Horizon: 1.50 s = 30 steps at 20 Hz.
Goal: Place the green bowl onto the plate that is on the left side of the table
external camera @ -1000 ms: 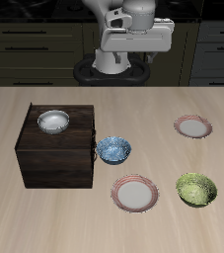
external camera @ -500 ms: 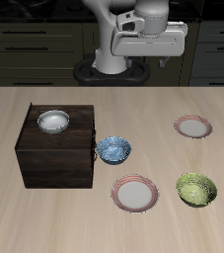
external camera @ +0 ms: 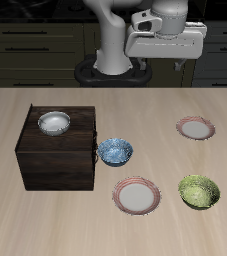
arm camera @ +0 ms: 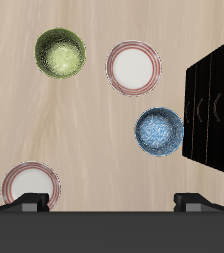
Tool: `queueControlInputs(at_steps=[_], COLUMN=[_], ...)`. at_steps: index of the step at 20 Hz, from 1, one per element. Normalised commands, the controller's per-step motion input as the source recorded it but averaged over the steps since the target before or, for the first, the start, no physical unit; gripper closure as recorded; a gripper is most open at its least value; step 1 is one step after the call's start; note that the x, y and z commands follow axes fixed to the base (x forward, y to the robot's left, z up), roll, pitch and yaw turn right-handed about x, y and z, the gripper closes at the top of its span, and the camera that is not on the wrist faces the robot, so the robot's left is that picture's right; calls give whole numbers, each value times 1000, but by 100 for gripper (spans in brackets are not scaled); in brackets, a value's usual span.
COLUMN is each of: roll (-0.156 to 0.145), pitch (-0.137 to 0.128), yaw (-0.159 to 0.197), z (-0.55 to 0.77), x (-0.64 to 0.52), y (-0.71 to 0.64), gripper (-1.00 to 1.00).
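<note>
The green bowl (external camera: 199,190) sits on the table near the front edge, and it shows in the wrist view (arm camera: 60,51) too. The plate on the left side (external camera: 195,127) lies farther back, behind the bowl, and also shows in the wrist view (arm camera: 30,183). It has a pinkish-red rim, a pale centre and nothing on it. My gripper (external camera: 165,62) hangs high above the table's back edge, open and empty, far from both. Its fingertips (arm camera: 35,201) stand wide apart around the gripper's midpoint (arm camera: 113,203).
A second, look-alike plate (external camera: 137,196) lies near the front edge beside the green bowl. A blue patterned bowl (external camera: 115,151) stands next to a dark wooden cabinet (external camera: 55,155). A white bowl (external camera: 54,122) sits on top of the cabinet.
My gripper has moved sideways along the table's back, toward the side where the green bowl and the farther plate lie. Nothing on the table has moved.
</note>
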Motion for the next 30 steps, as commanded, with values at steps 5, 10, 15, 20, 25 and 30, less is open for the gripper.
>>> queueControlInputs(at_steps=[5,10,15,20,25,30], roll=[-4,-23,-29,-13,8,-7], pitch=[-10,-24,11,7,28,19], yaw=[3,1,-29,-33,-38,-2], z=[145,173,68,-17,-32,-24], x=[127,201,281,351,316,220], y=[201,174,151,222,230,190], gripper=[-100,-100,-100,-100,-100,-100])
